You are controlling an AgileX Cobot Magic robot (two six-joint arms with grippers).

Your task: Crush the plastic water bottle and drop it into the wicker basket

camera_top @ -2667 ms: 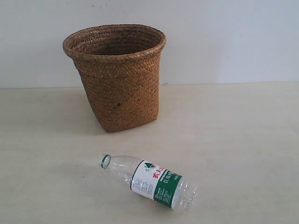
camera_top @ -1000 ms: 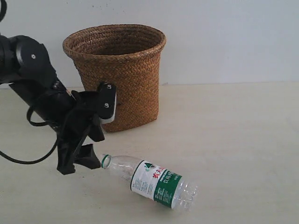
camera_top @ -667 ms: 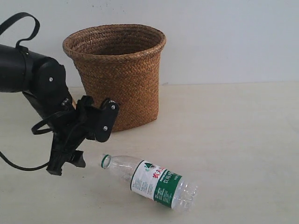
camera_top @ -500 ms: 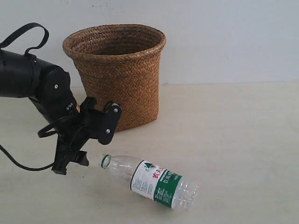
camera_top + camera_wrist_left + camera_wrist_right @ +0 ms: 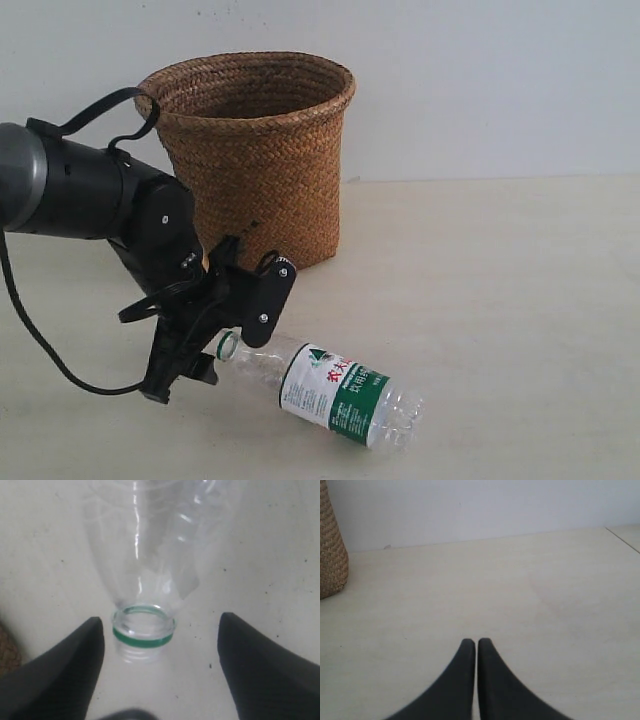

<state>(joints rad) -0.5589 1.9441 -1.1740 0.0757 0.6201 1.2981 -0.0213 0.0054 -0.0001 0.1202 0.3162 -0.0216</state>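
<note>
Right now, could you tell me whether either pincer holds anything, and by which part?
Nothing is held. The left pincer stands open astride the green-ringed neck of the clear ribbed plastic bottle, not touching it; the right pincer is shut, empty.

It looks like a robot test bench in a lab-like room rather than a home or shop. A black robot arm (image 5: 100,195) reaches over a plain pale counter (image 5: 500,300) set against a blank white wall (image 5: 480,80). The props on it are a wicker basket (image 5: 260,170) and a plastic water bottle (image 5: 335,392) — a staged setup, though the exact kind of room cannot be told.
</note>
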